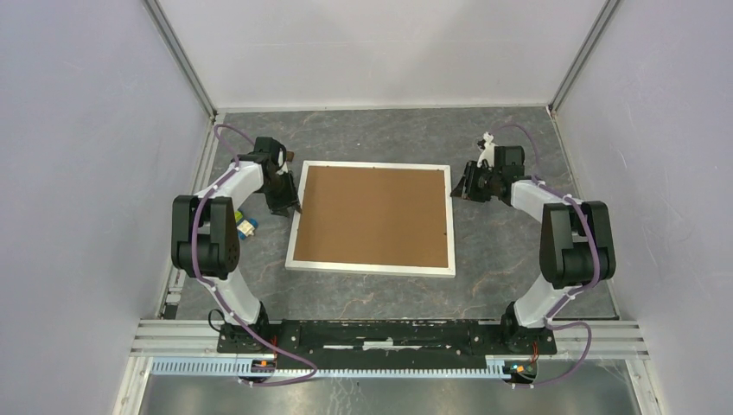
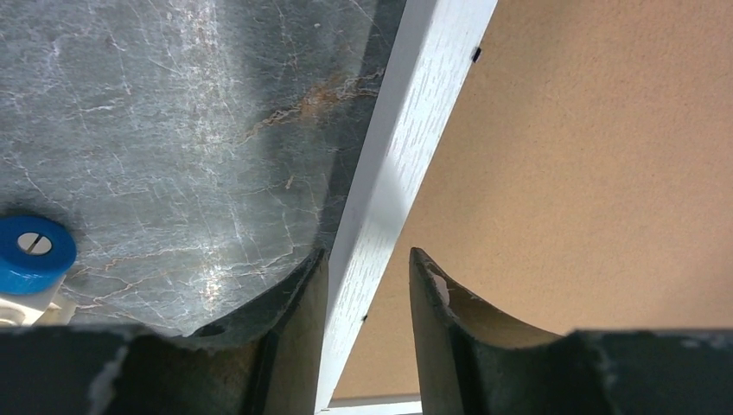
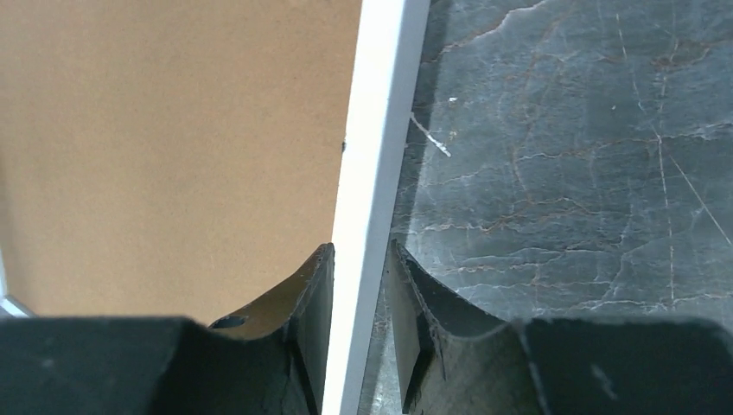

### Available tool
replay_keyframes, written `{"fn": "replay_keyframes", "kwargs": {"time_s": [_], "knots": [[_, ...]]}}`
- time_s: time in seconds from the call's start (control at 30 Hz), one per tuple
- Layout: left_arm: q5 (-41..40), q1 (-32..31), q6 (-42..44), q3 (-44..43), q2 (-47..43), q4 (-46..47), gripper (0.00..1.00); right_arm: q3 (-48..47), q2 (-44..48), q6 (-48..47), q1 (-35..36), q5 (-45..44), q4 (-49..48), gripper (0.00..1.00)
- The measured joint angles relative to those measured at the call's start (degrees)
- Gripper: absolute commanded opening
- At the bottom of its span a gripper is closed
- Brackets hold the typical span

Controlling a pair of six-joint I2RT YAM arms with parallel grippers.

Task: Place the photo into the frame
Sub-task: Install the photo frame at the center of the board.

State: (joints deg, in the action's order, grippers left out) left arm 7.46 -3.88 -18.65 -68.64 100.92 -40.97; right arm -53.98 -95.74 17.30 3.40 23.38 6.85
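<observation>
The white frame (image 1: 372, 267) lies flat on the table, filled by the brown backing board (image 1: 373, 216). The photo is not in view. My left gripper (image 1: 290, 206) is at the frame's left side. In the left wrist view its jaws (image 2: 367, 255) straddle the white rail (image 2: 406, 147); one finger touches it and the other stands a little off over the board (image 2: 588, 173), so it is open. My right gripper (image 1: 464, 186) is at the frame's right side. In the right wrist view its jaws (image 3: 361, 249) are closing on the rail (image 3: 380, 130), next to the board (image 3: 173, 147).
A small object with a blue cap (image 2: 33, 255) lies on the grey marble table left of the frame, near the left arm (image 1: 245, 226). White walls enclose the table on three sides. The arm bases sit on the rail at the near edge (image 1: 389, 333).
</observation>
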Motion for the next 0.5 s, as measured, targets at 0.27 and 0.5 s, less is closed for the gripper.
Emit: {"fn": "replay_keyframes", "kwargs": {"time_s": [0.27,0.5], "knots": [[-0.07,0.0,0.0,0.11,0.83,-0.02,0.4,-0.85,-3.8,1.57,-2.51,4.85,-3.43,0.33],[0.0,0.0,0.0,0.42,0.83,-0.04,0.4,-4.2,-9.03,1.73,-2.67,5.33,-4.26,0.32]]}}
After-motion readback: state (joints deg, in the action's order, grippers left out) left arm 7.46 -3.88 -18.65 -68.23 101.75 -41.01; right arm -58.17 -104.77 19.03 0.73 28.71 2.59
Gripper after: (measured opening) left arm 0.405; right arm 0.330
